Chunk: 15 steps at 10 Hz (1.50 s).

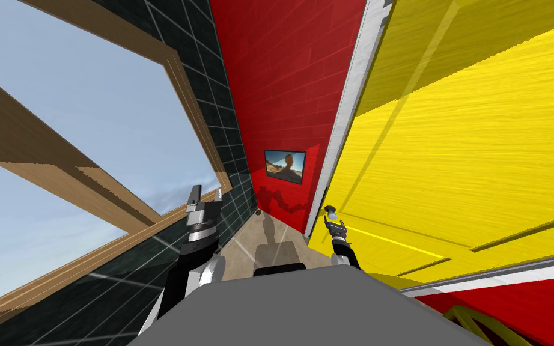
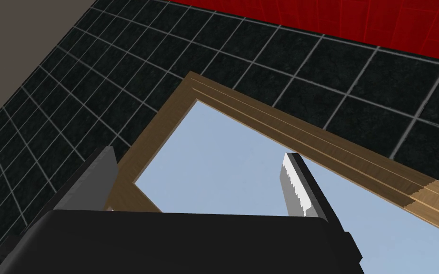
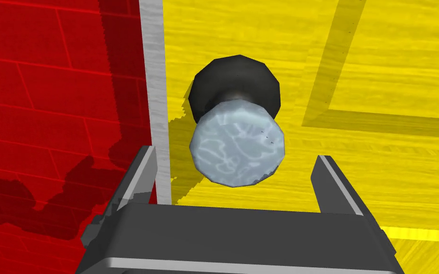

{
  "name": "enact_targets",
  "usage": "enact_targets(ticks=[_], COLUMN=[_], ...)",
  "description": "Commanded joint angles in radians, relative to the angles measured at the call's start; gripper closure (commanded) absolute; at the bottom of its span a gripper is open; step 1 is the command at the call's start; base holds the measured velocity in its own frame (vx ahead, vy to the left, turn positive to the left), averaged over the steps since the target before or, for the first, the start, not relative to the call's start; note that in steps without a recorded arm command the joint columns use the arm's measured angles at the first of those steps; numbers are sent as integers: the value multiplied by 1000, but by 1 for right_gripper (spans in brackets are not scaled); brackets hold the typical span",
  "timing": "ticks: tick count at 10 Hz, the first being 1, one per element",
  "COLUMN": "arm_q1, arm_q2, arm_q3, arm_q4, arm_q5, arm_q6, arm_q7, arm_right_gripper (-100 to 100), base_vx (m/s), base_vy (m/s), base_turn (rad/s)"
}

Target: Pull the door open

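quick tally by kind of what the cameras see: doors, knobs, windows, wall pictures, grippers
doors: 1, the yellow door
knobs: 1, the grey knob
windows: 1, the wood-framed window
wall pictures: 1, the framed picture
grippers: 2, left gripper and right gripper, both open
total: 6

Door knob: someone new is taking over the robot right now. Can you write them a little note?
Right tool: open, lined up on the knob, which sits at the gap between its fingers, not gripped.
Left tool: open, raised on my left, holding nothing.
Door: yellow, looks shut against its white frame.
Done: reach to the knob.
Left: close on the knob, then pull the door open.
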Motion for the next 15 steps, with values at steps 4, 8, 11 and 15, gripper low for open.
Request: enact_targets(ticks=[4, 8, 11, 15], arm_q1=[9, 9, 17, 29], arm_q2=[-31, -31, -42, -61], arm_q3=[-5, -5, 22, 71], arm_q4=[20, 20, 9, -15], arm_q5=[-4, -4, 8, 31], arm_q6=[-10, -10, -7, -6], arm_q7=[-38, -38, -57, -93], arm_right_gripper=[100, 100, 100, 100], base_vx=[111, -18, -118, -201], base_vy=[-10, 2, -9, -11], base_turn=[44, 5, 44, 57])
